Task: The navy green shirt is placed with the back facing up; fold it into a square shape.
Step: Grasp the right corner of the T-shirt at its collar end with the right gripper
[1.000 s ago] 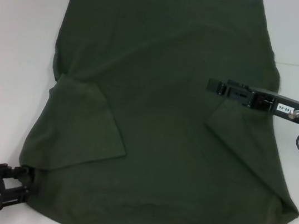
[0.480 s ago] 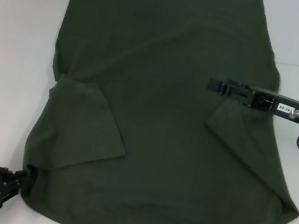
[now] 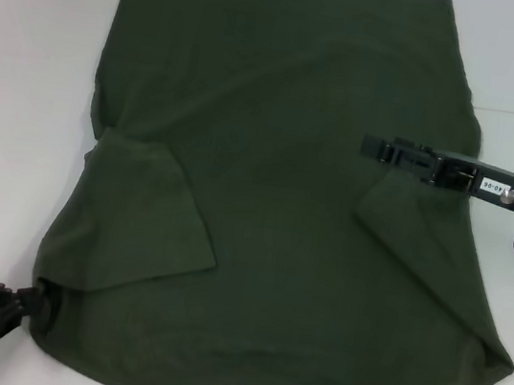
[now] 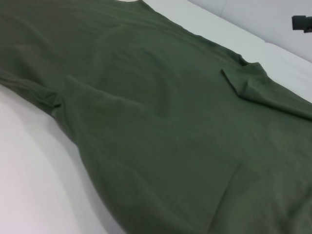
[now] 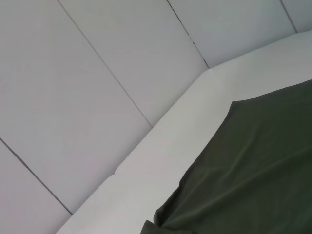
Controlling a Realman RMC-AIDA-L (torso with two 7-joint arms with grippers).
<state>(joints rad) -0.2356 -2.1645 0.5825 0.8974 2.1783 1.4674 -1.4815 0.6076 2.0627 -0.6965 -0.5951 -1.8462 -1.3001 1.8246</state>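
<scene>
While the shirt (image 3: 276, 195) lies spread flat on the white surface (image 3: 24, 70), plain side up, both sleeves are folded inward onto the body: 1 sleeve (image 3: 137, 218) on the left, 1 sleeve (image 3: 398, 219) on the right. Left claw (image 3: 32, 302) sits at the near-left corner of the shirt, pinched shut on the fabric edge. Right claw (image 3: 372, 149) hangs over the right half of the shirt, just above the folded sleeve; cannot tell whether it is wide or narrow.

White table (image 3: 24, 70) bare beside shirt (image 3: 272, 156) (both sides), wall (image 5: 97, 63) behind
</scene>
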